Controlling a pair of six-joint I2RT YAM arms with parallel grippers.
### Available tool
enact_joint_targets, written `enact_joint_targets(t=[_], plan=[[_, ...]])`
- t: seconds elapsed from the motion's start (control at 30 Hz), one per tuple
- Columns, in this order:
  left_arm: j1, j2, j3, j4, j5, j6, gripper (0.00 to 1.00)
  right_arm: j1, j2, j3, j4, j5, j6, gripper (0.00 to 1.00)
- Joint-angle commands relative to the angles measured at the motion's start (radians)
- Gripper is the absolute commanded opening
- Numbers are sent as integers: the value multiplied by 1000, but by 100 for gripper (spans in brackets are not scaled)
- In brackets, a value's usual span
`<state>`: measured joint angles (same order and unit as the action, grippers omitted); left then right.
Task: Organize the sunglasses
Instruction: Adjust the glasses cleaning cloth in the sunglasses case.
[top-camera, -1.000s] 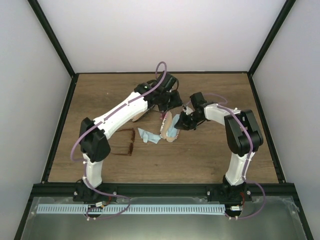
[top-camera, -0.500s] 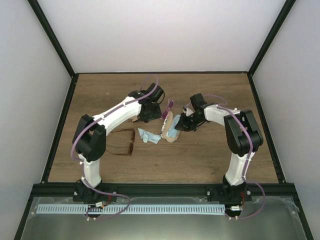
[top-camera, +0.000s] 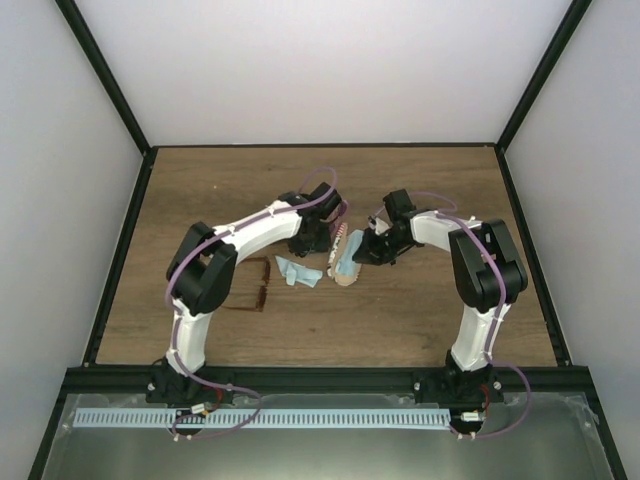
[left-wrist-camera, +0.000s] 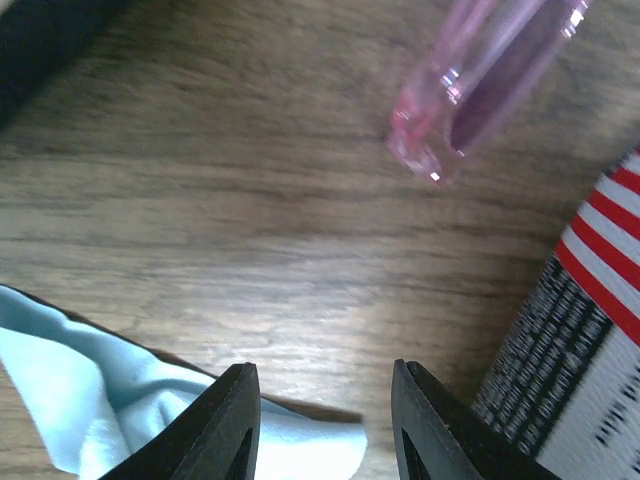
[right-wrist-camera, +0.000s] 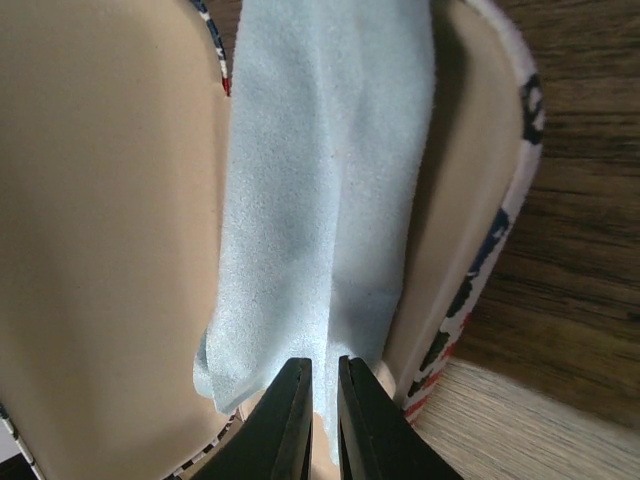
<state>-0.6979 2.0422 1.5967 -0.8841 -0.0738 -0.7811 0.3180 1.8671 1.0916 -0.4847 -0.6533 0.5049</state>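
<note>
Risk: with right gripper (right-wrist-camera: 322, 378) pinched on cloth (right-wrist-camera: 320, 180) inside case (right-wrist-camera: 100, 200) and left gripper (left-wrist-camera: 322, 400) parted, empty, pulling could drag case toward sunglasses (top-camera: 254, 286) at 9 o'clock.

Left arm pulled back from the far edge; gripper now down beside the striped case.

A second ago the left arm (top-camera: 255, 228) reached well toward the table's (top-camera: 420, 310) far edge. It then drew back toward the near-left and came in again, so the left gripper (left-wrist-camera: 325, 425) now sits over bare wood between the blue cloth (left-wrist-camera: 60, 390) and the striped case (left-wrist-camera: 580, 330). The elbow (top-camera: 205, 270) has shifted away from the left edge. The pink glasses (left-wrist-camera: 480, 80) barely showed under the arm at first, were in plain view half a second ago, and are now partly hidden behind the wrist.
</note>
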Motion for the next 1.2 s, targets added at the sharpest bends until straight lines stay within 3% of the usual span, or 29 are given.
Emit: enact_joint_targets(t=[0.0,0.27,0.6,1.17], plan=[[-31,11,31,-3,11,12,39,-9,-18,1,6,-10,-22,8],[-40,45,78,-18,20,24,38,-9,-30,10,10,-27,-34,15],[-40,57,88,-17,31,40,38,-7,-54,79,-40,-7,-97,31],[-40,74,116,-9,42,41,38,48,-54,140,-155,115,-157,30]])
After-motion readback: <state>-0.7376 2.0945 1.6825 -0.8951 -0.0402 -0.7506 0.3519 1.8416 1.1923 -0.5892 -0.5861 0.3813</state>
